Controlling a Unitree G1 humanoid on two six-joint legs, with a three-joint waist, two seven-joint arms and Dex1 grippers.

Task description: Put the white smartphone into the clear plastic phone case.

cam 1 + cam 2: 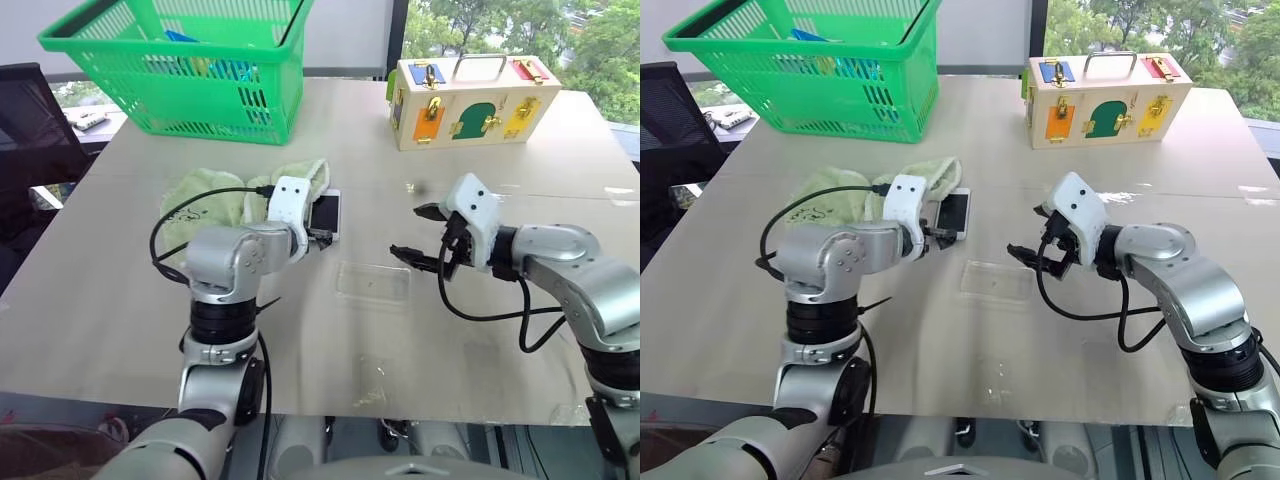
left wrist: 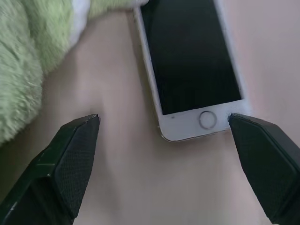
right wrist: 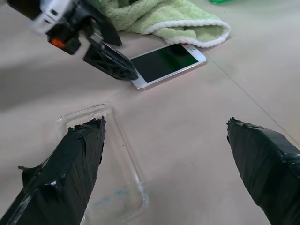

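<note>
Table (image 1: pixel 120 300) holds phone (image 1: pixel 326 213) flat, screen up, at frame centre beside green towel (image 1: pixel 200 200); empty clear case (image 1: pixel 373 282) lies just below-right of it. Left gripper (image 2: pixel 164 140) spread wide at the phone's near end, right gripper (image 3: pixel 166 154) wide above the case, both empty. Nothing done yet: grasp and insertion left.
</note>
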